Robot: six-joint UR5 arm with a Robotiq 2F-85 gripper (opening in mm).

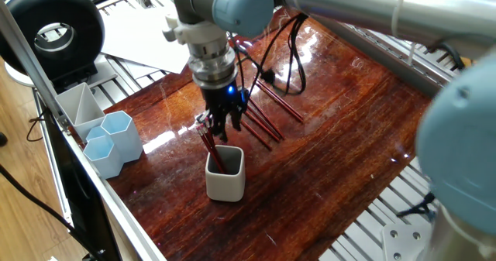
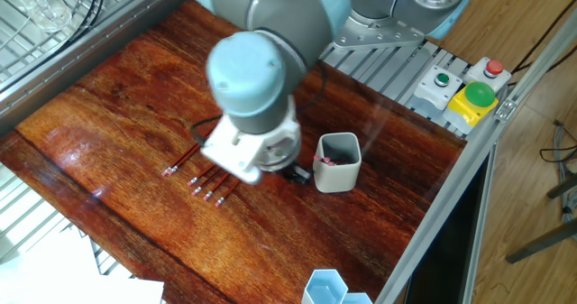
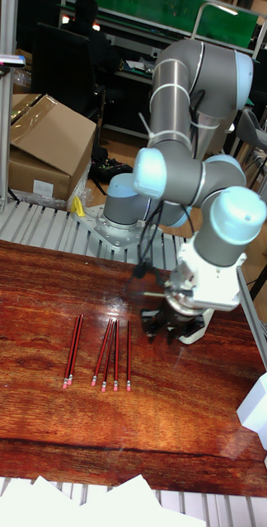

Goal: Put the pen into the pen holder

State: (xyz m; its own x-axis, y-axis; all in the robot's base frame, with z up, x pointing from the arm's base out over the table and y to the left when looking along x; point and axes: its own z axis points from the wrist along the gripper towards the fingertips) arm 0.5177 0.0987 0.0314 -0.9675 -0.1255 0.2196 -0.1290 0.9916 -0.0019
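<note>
The off-white pen holder stands on the wooden table with red pens leaning inside it; in the other fixed view the pen holder sits just right of the wrist. My gripper hangs right beside the holder, by the tops of those pens. In the tall fixed view the gripper shows its black fingers apart with nothing between them, and the holder is partly hidden there. Several more red pens lie in a row on the table, also seen as pens left of the wrist.
Two pale blue hexagonal cups and a grey tray stand at the table's left edge. A button box sits on the frame to the right. The arm's cable loops over the lying pens.
</note>
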